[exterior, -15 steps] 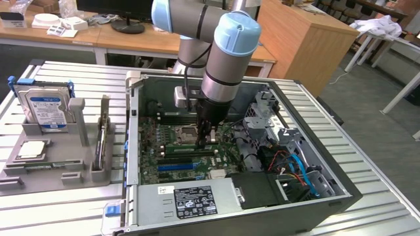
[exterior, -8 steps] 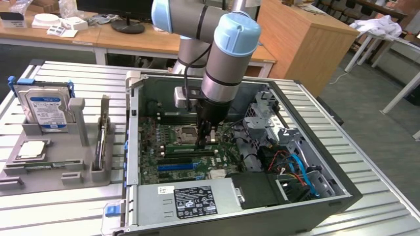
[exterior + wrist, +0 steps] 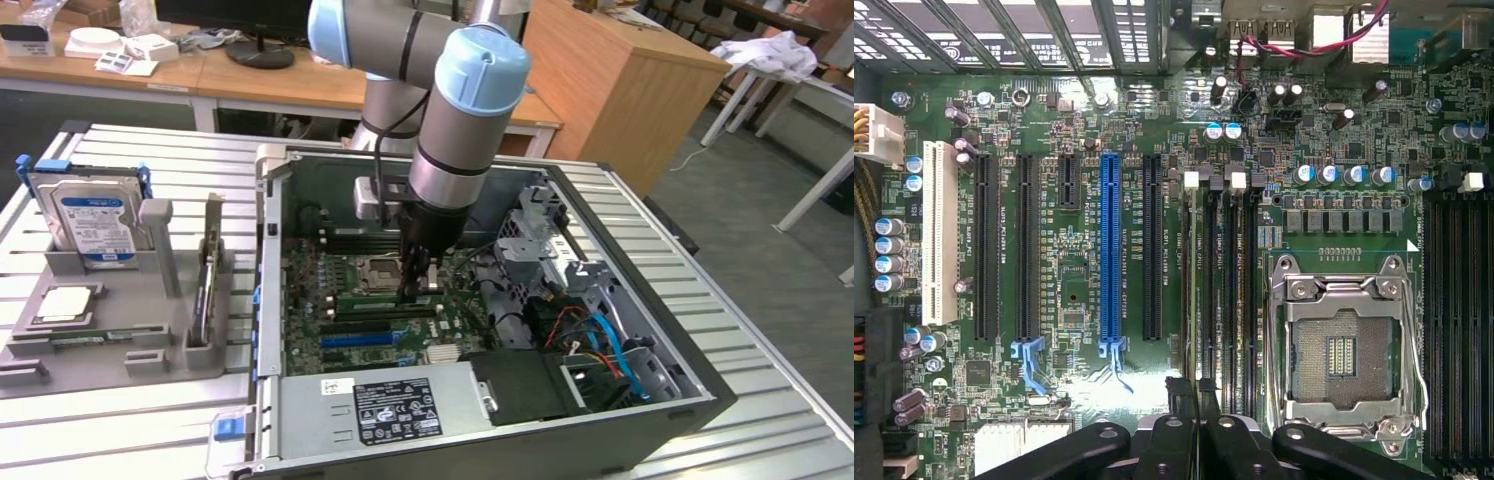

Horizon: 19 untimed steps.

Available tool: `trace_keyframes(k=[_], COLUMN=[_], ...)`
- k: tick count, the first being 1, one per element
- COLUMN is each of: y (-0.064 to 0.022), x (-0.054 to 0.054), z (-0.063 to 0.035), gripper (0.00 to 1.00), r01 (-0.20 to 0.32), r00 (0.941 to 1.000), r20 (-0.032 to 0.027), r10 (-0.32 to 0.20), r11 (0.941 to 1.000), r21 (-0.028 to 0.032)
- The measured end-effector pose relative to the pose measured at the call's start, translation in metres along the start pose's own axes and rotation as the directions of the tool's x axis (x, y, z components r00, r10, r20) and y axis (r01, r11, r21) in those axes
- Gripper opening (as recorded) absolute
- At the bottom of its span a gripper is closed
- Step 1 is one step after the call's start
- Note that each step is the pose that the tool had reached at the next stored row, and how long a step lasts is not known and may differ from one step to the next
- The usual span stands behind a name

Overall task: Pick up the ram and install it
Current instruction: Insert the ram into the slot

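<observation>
My jaws are shut, and with my gripper (image 3: 424,288) at the CPU socket's (image 3: 378,270) three o'clock in the exterior view, any skew risks scraping the memory slots (image 3: 1219,280).

Slatted metal table (image 3: 134,150) carried two things: open computer case (image 3: 534,452) lay flat at middle; grey holder tray (image 3: 147,300) sat just beside it, toward exterior view's left.

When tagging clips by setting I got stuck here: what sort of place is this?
Probably a robotics lab or workshop: a robot arm reaches into an open computer case on a slatted metal table, a hard drive stands in a grey fixture beside it, and wooden desks sit behind.
</observation>
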State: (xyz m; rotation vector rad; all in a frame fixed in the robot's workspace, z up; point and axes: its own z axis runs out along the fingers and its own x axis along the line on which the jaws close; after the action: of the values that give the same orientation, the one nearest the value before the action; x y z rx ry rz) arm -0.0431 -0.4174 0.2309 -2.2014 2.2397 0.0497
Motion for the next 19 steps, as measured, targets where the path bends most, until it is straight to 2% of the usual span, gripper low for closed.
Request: trace_keyframes(k=[19], y=[0.0000], x=[-0.0001], z=[-0.0013], gripper=[0.12], r01=[0.000], r00=[1.0000], r20=[0.0003], r10=[0.000], r11=[1.0000], r21=[0.0002])
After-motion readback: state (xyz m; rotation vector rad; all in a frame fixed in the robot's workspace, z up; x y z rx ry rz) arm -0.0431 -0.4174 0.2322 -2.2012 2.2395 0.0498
